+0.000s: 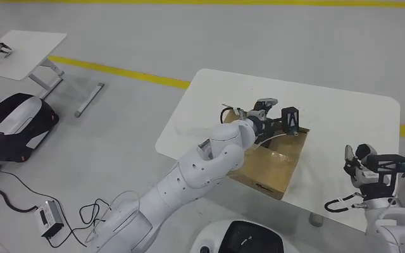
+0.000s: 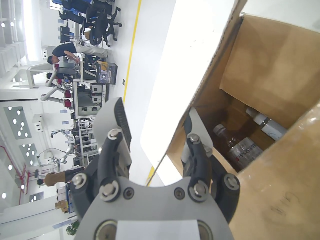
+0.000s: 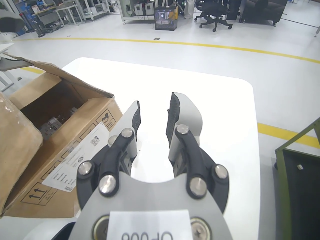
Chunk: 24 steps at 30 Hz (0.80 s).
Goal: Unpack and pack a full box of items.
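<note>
Holds left gripper (image 2: 155,112) at box (image 2: 275,58), arm outstretched, jaws wide apart astride its wall, clamping nothing; bottles (image 2: 240,148) beyond inner finger. Poises right gripper (image 3: 155,112) above table (image 3: 212,96), half open, empty.

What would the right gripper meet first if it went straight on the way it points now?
Nothing, as far as I can see: the open right gripper points over the white table, and the box lies beside its line. Depth is unclear.
</note>
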{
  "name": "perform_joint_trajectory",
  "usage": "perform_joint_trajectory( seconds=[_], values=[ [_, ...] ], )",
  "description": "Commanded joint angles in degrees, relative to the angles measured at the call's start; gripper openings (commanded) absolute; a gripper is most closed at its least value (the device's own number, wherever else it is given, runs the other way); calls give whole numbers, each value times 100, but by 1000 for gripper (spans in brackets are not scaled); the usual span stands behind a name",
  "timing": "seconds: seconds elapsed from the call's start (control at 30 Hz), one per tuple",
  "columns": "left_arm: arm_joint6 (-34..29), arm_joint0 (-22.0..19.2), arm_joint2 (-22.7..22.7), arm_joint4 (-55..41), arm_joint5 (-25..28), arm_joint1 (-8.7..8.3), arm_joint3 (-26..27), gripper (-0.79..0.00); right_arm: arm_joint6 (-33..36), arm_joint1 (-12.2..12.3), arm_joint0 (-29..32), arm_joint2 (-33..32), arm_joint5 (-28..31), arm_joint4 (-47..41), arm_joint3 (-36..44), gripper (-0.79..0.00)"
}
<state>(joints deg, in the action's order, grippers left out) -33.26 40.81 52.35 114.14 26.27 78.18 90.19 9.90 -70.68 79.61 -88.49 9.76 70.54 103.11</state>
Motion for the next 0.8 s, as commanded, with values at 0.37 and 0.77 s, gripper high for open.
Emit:
perform_joint_trajectory(
  seconds=[0.37,0.77],
  values=[
    [38,-1640,-795,-826,-1430,705,-2274,0,-115,21,283,-232,-76,-98,145,-505],
    [40,-2558,-1612,-1153,-1743,1466,-4518,0,-85,37,378,-324,-79,-105,236,-505]
  ],
)
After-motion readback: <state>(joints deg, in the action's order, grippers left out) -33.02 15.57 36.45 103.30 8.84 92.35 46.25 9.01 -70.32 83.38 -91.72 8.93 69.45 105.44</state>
